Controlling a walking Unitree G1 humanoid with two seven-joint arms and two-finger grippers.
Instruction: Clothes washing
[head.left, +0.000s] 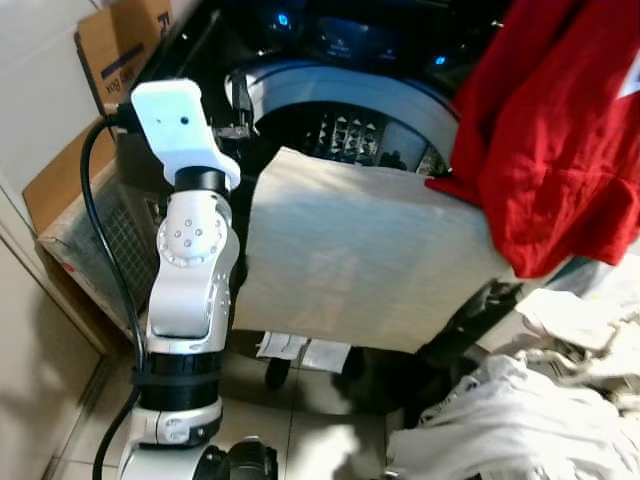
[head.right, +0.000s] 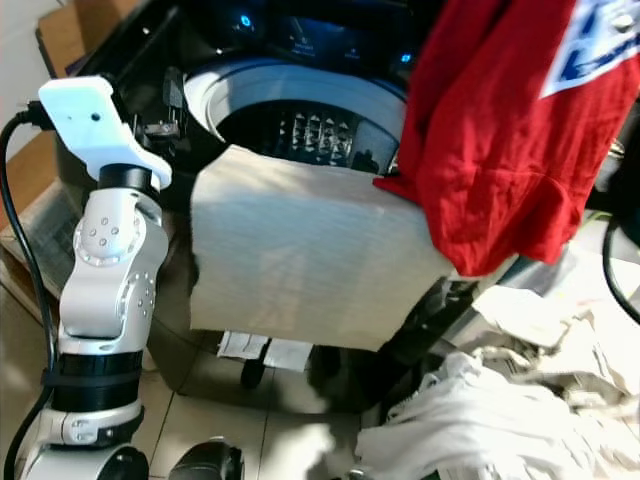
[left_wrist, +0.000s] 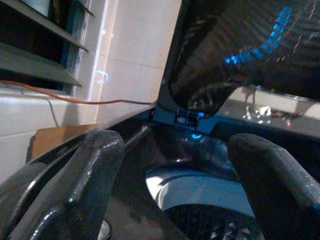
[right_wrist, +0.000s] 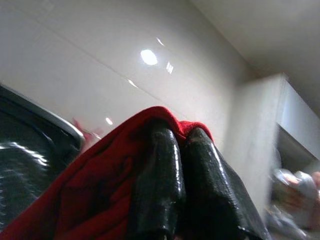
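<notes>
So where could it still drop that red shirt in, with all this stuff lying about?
The drum mouth is open between the white rim and the beige cloth draped over the front edge. The red shirt, held by the right gripper, hangs at its right side. The left gripper hovers open at the left rim. The floor on the right is crowded with white laundry.

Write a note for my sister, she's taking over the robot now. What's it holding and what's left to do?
Right gripper: shut on the red shirt, held up beside the washer's open drum.
Left gripper: open, holding nothing, near the washer's left rim.
A beige cloth hangs over the washer's front edge.
White clothes lie piled on the floor to the right.
Left to do: drop the red shirt in, then load the rest.
</notes>
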